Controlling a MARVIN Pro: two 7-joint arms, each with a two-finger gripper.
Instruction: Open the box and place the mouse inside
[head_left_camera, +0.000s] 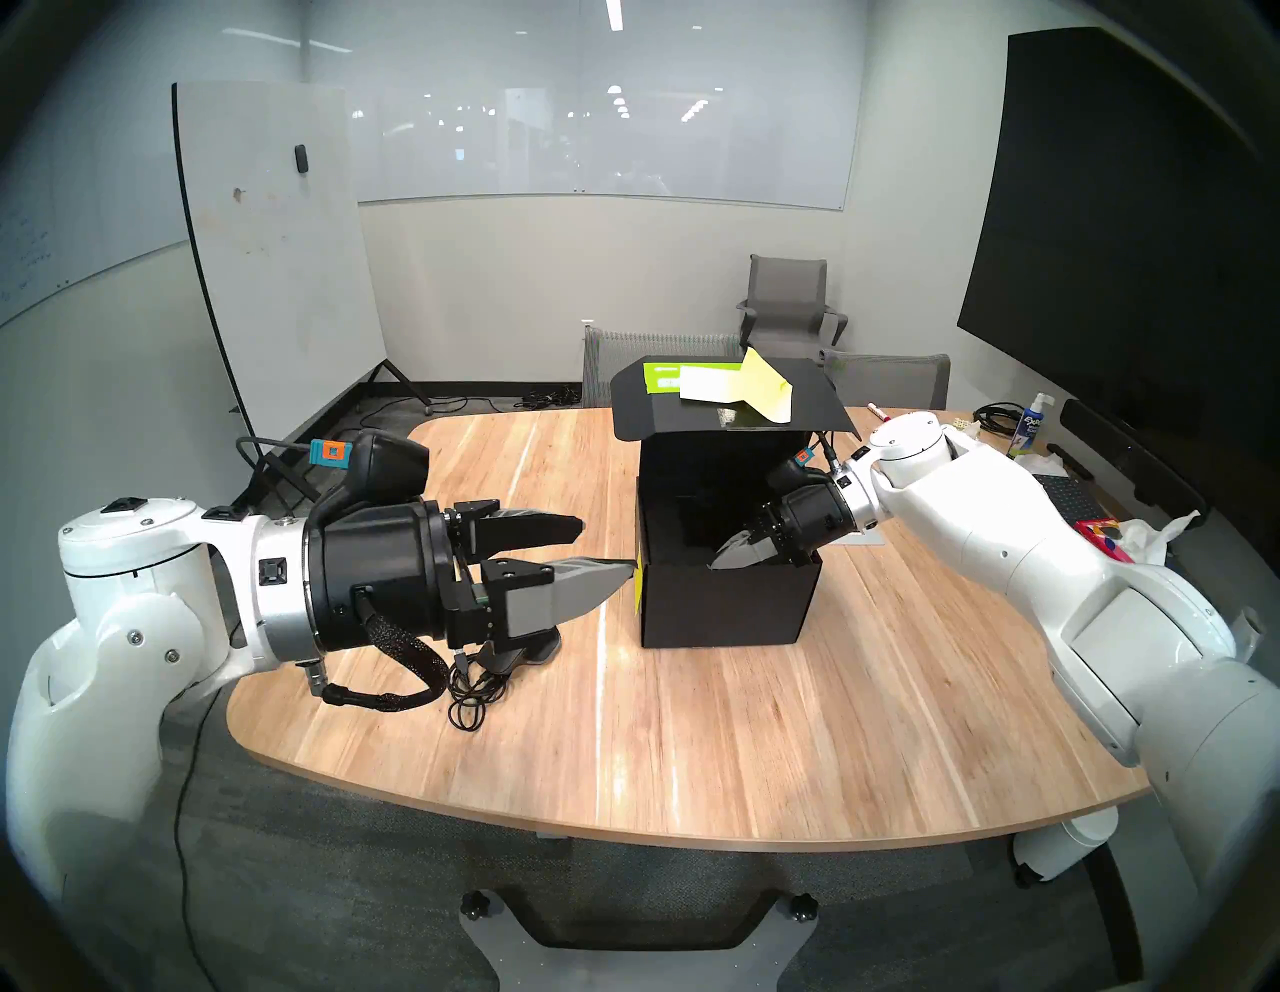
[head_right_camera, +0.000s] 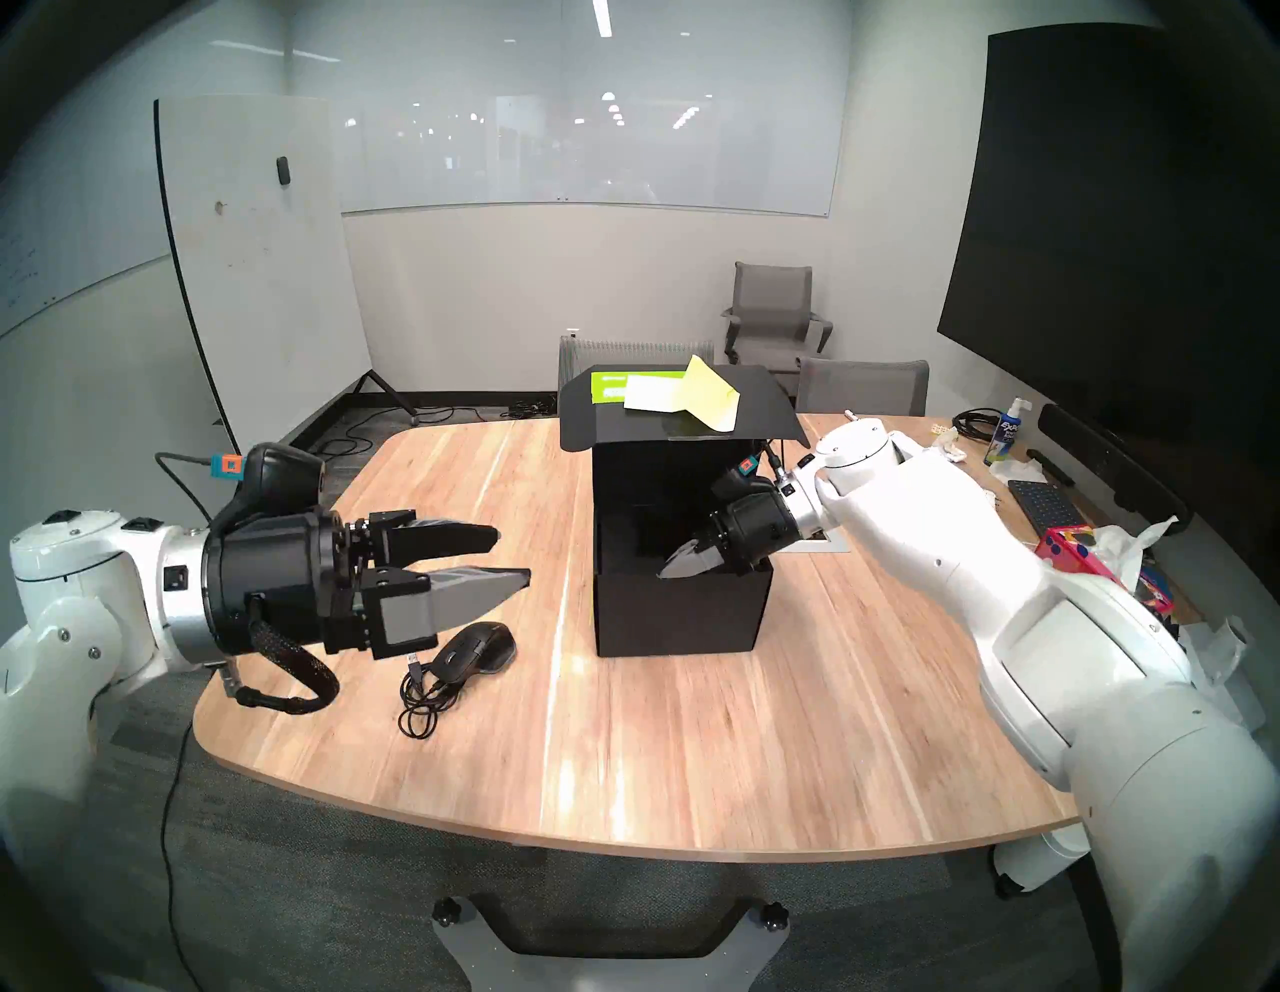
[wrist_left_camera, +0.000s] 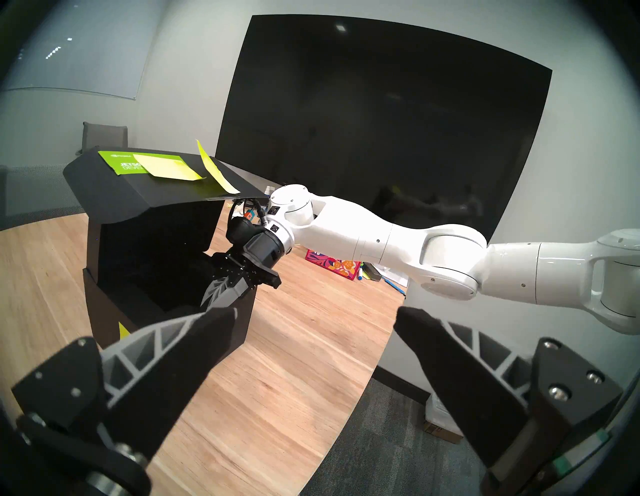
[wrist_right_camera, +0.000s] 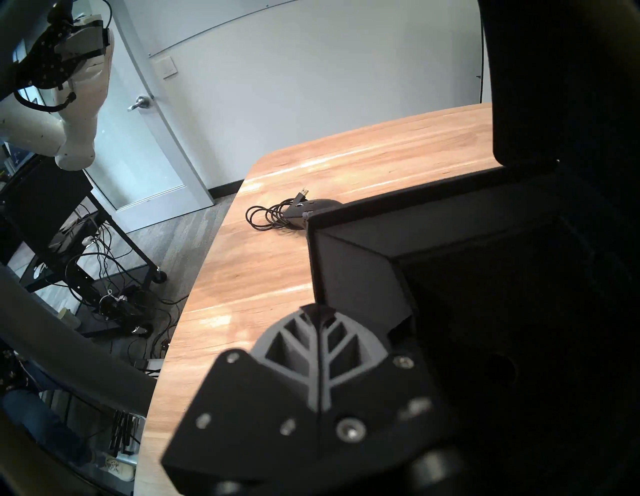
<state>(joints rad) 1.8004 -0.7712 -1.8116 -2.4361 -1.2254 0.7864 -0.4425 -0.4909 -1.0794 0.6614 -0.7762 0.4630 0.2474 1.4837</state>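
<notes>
Both head views are looking down from the near edge across the table (head_left_camera: 692, 727), sharing the box (head_left_camera: 727, 603) near the centre. The left wrist view is facing rightward, catching that box (wrist_left_camera: 166, 311) from the side. The right wrist view is peering close over the box rim (wrist_right_camera: 398, 204) toward the left edge.

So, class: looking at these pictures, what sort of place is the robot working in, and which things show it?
Most likely an office meeting room. A large rounded wooden table fills the middle, grey mesh office chairs stand behind it, and a long glass whiteboard and a big dark wall screen hang on the walls.
</notes>
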